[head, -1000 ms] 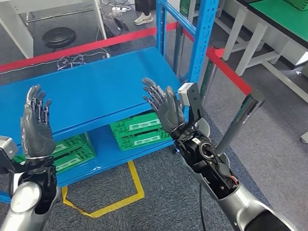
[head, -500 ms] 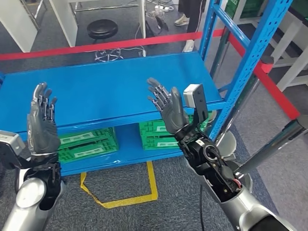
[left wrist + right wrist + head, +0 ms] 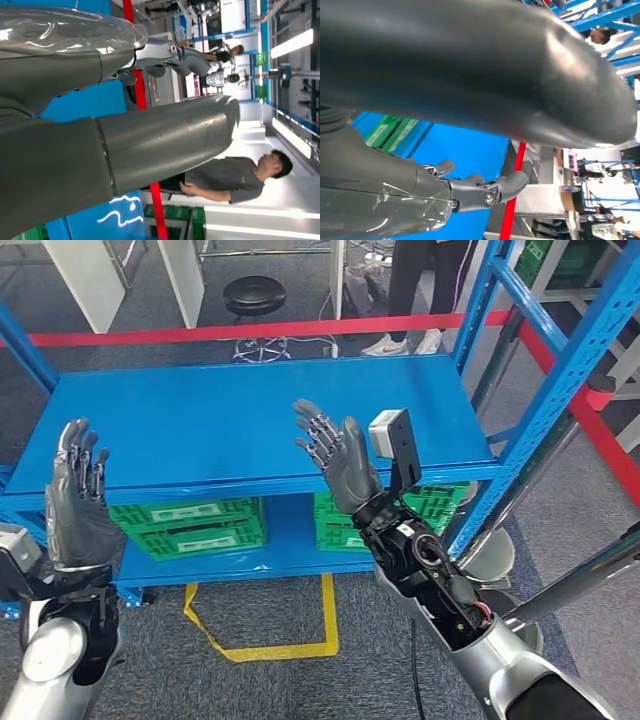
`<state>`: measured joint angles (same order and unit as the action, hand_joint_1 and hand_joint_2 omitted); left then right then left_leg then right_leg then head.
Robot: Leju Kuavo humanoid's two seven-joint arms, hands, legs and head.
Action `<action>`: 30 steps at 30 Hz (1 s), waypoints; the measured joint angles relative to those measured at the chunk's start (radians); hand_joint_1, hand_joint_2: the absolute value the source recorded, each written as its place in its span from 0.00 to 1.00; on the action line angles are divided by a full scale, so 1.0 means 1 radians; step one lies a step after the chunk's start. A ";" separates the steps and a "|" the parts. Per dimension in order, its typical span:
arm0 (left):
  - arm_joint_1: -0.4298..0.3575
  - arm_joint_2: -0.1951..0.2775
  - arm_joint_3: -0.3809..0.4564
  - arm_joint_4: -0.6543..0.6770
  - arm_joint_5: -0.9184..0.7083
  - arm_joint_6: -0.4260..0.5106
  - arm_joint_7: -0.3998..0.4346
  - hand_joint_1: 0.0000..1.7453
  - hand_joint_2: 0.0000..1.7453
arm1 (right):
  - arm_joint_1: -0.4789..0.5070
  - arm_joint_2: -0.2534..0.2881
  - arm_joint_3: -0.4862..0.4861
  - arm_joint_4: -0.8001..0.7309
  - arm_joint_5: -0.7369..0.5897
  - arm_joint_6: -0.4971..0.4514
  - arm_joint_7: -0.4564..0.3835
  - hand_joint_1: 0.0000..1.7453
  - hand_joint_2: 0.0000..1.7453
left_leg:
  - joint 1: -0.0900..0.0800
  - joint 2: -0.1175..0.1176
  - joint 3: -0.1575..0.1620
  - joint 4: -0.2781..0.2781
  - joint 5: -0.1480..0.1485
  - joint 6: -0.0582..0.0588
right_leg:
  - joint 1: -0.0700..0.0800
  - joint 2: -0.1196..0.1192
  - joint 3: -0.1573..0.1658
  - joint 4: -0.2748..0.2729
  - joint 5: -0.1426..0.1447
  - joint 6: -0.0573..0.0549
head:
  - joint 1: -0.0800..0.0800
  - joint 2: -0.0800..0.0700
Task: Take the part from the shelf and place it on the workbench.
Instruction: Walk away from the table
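A blue metal shelf (image 3: 226, 425) stands in front of me, its top board bare. On the lower board lie green crates: a stack of two on the left (image 3: 189, 525) and a stack of two on the right (image 3: 423, 502). My left hand (image 3: 74, 502) is raised in front of the shelf's left end, fingers up and apart, holding nothing. My right hand (image 3: 341, 460) is raised before the middle of the shelf edge, fingers spread, empty too. The wrist views show my left hand's thumb (image 3: 166, 145) and my right hand's thumb (image 3: 478, 65) close up, with nothing in them.
Blue uprights (image 3: 558, 390) frame the shelf's right end. Red tape (image 3: 226, 333) and a black stool (image 3: 254, 295) lie behind it. A person's legs (image 3: 404, 290) stand beyond the shelf. Yellow floor tape (image 3: 264, 640) marks a square below. A person in grey (image 3: 234, 180) stands nearby.
The camera has swung, so the whole shelf has shifted right and now faces me squarely. Both hands stay raised and open in much the same pose.
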<state>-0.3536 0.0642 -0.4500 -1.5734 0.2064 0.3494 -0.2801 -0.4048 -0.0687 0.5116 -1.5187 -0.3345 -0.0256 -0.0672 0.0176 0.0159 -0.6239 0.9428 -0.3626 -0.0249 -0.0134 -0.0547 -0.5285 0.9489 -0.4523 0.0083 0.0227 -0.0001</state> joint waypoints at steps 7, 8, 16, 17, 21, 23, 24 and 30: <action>0.000 0.000 0.000 0.000 0.000 0.000 0.000 0.00 0.00 | 0.000 0.000 0.000 0.000 -0.001 0.000 0.000 0.00 0.00 | -0.006 -0.006 0.005 -0.003 -0.007 0.014 | 0.000 0.001 0.010 -0.009 -0.001 -0.026 | 0.021 0.000; 0.000 0.000 0.000 0.000 0.000 0.000 0.000 0.00 0.00 | 0.000 0.000 0.000 0.000 -0.001 0.000 0.000 0.00 0.00 | -0.006 -0.006 0.005 -0.002 -0.007 0.015 | 0.000 0.001 0.012 -0.011 0.000 -0.024 | 0.024 0.000; 0.000 0.000 0.000 0.000 0.000 -0.002 0.000 0.00 0.00 | 0.000 0.000 0.000 0.000 -0.001 -0.001 0.002 0.00 0.00 | -0.010 -0.006 0.006 -0.001 -0.009 0.020 | -0.005 0.001 0.015 -0.019 0.001 0.017 | 0.028 0.000; -0.001 0.000 0.000 0.000 0.001 -0.004 0.001 0.00 0.00 | 0.000 0.000 0.000 0.000 -0.001 -0.002 0.004 0.00 0.00 | -0.009 -0.006 0.006 -0.001 -0.009 0.021 | -0.005 0.002 0.015 -0.018 0.001 0.017 | 0.026 0.000; -0.001 0.000 0.000 0.001 0.003 -0.008 0.003 0.00 0.00 | 0.000 0.000 0.000 0.000 -0.002 -0.010 0.008 0.00 0.00 | -0.009 -0.006 0.008 -0.002 -0.009 0.020 | -0.002 0.002 0.015 -0.018 0.001 0.017 | 0.021 0.000; -0.001 0.000 0.000 0.001 0.003 -0.009 0.003 0.00 0.00 | 0.000 0.000 0.000 0.000 -0.002 -0.014 0.009 0.00 0.00 | -0.008 -0.006 0.008 -0.003 -0.009 0.020 | -0.001 0.002 0.015 -0.018 0.001 0.017 | 0.019 0.000; -0.001 0.000 0.000 0.001 0.003 -0.010 0.003 0.00 0.00 | 0.000 0.000 0.000 0.000 -0.002 -0.015 0.010 0.00 0.00 | -0.008 -0.006 0.008 -0.003 -0.009 0.020 | 0.000 0.002 0.015 -0.018 0.001 0.017 | 0.018 0.000; -0.001 0.000 0.000 0.001 0.003 -0.014 0.003 0.00 0.00 | 0.001 0.000 0.000 0.000 -0.002 -0.017 0.010 0.00 0.00 | -0.007 -0.006 0.008 -0.004 -0.009 0.019 | 0.002 0.002 0.015 -0.018 0.000 0.016 | 0.014 0.000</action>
<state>-0.3542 0.0641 -0.4501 -1.5724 0.2098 0.3353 -0.2773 -0.4043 -0.0687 0.5116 -1.5187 -0.3363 -0.0423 -0.0575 0.0109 0.0104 -0.6159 0.9393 -0.3711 -0.0056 -0.0118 -0.0522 -0.5132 0.9311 -0.4522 0.0243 0.0371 0.0000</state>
